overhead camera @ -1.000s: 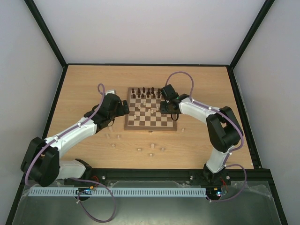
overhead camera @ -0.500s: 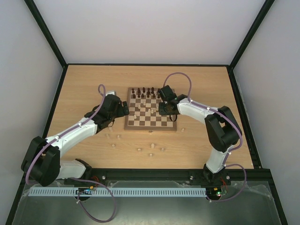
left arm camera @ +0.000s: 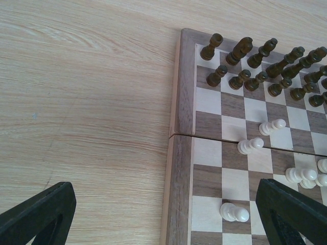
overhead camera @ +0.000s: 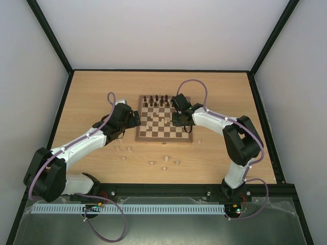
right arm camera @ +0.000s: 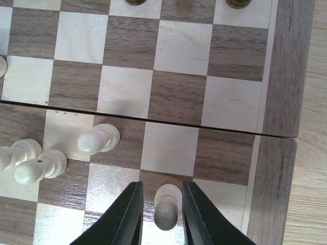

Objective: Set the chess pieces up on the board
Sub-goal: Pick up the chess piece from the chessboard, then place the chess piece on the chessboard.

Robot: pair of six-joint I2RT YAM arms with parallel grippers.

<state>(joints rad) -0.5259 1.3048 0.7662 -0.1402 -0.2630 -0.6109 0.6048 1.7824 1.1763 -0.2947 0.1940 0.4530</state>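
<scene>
Right gripper (right arm camera: 161, 186) is narrow, jaws straddling a pale pawn (right arm camera: 167, 206) near the right border of the board (right arm camera: 286, 66); can't tell if it actually clamps, and overhead the arm hides that spot. Left gripper (left arm camera: 163, 204) is wide open over the board's left border, fingers (left arm camera: 36, 214) only partly in frame. Dark pieces (overhead camera: 159, 100) on the board's far rows, loose pale pieces (overhead camera: 152, 163) on the light wood table (overhead camera: 97, 92) near-side of the board, types too small to read; pale walls (overhead camera: 153, 30), black posts (overhead camera: 49, 35).
</scene>
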